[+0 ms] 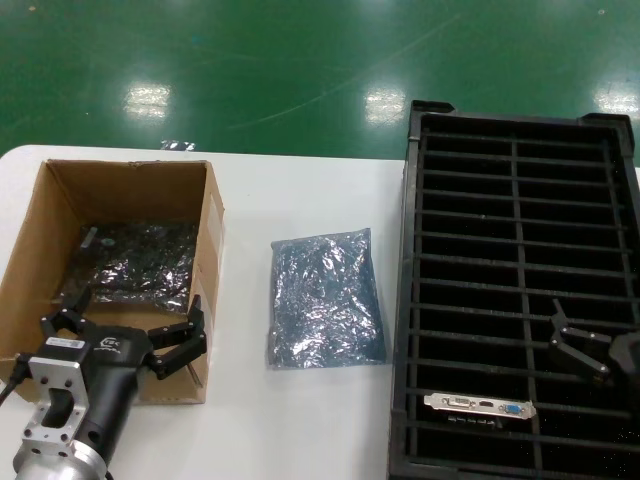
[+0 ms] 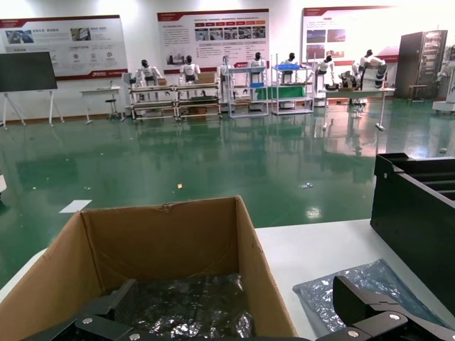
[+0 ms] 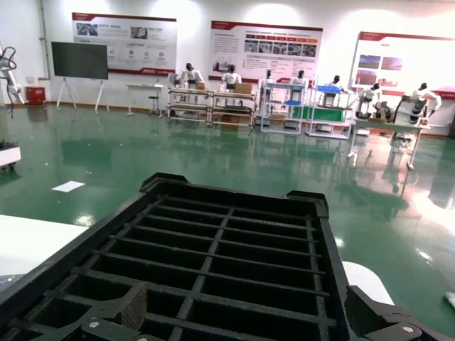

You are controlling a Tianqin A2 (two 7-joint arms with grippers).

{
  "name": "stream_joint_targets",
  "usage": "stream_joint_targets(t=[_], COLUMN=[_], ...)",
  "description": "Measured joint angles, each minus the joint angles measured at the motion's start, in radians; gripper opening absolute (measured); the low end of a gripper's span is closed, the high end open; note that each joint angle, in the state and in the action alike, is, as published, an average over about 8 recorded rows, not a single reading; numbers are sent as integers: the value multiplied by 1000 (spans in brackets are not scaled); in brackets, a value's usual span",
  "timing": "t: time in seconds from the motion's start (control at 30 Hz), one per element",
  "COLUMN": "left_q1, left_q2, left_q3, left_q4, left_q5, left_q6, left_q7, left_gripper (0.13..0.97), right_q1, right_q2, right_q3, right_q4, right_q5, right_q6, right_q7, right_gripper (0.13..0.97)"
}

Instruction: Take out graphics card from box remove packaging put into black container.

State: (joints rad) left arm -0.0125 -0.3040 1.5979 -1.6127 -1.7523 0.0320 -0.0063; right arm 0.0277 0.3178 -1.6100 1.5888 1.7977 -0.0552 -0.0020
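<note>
The graphics card [image 1: 480, 406] stands on edge in a near slot of the black container [image 1: 401, 340], with its silver bracket and blue port up. The empty silver-grey packaging bag [image 1: 325, 300] lies flat on the white table between the box and the container. The brown box [image 1: 30, 255] at left holds dark glossy bagged bundles [image 1: 140, 262]. My left gripper [image 1: 130, 318] is open and empty, straddling the box's near right wall. In the left wrist view [image 2: 238, 316] it has the box [image 2: 170, 234] ahead and the bag [image 2: 348, 288] beside it. My right gripper [image 1: 577, 346] is open and empty above the container's near right slots [image 3: 213, 249].
The white table [image 1: 300, 190] ends at a rounded far edge over a green floor. The container's tall black wall [image 2: 416, 213] rises to the right of the bag. The container's other slots look empty.
</note>
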Motion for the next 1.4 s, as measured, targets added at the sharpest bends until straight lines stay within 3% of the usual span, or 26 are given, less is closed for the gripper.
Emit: stream_joint_targets(t=[1.4], left_q1=[1], left_q2=[0], left_q3=[0], left_q4=[1], left_q5=[-5], left_q6=[-3], left_q7=[1], left_gripper=[966], right_q1=[-3], right_q2=[-2], right_q3=[1], right_q4=[1], right_q5=[0], right_q6=[6], right_q7=[0], right_gripper=[966])
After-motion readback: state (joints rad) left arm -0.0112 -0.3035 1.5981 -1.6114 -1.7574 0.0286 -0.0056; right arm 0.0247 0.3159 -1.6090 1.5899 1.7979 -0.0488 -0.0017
